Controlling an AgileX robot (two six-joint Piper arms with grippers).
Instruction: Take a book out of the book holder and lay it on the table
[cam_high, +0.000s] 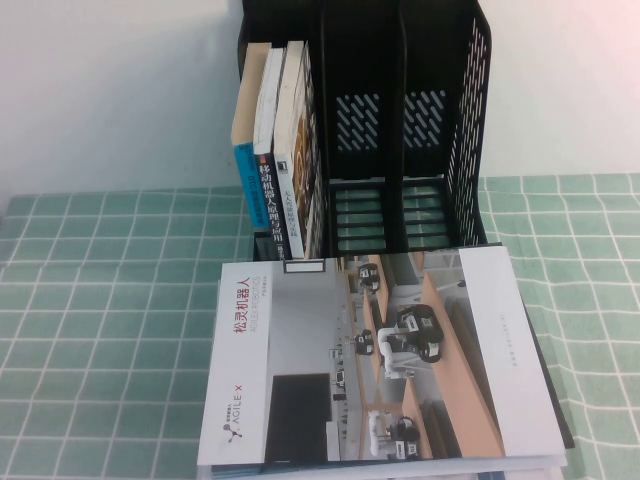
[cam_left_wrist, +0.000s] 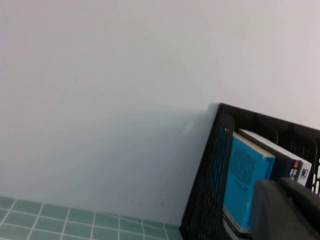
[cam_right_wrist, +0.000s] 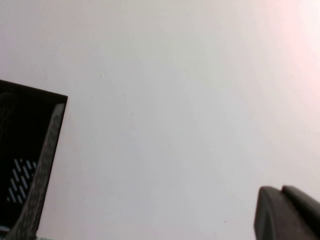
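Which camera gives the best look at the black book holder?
The high view: most of the book holder shows, books only in its left compartment. The left wrist view catches one end with those books; the right wrist view only a corner.

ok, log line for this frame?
book: upright, left compartment of book holder | booklet: flat on table | left end effector: beside book holder | right end effector: shut, empty, facing wall

The high view looks steeply down from the robot's side at the tall black slotted plastic book holder (cam_high: 400, 130) on the mint-green gridded table cloth (cam_high: 100, 330). The left wrist view looks nearly level, from close by, at that holder's book-filled outer compartment (cam_left_wrist: 215, 175) against the plain white wall (cam_left_wrist: 110, 90). The right wrist view faces the same wall (cam_right_wrist: 175, 100), catching the holder's opposite end (cam_right_wrist: 30, 160).
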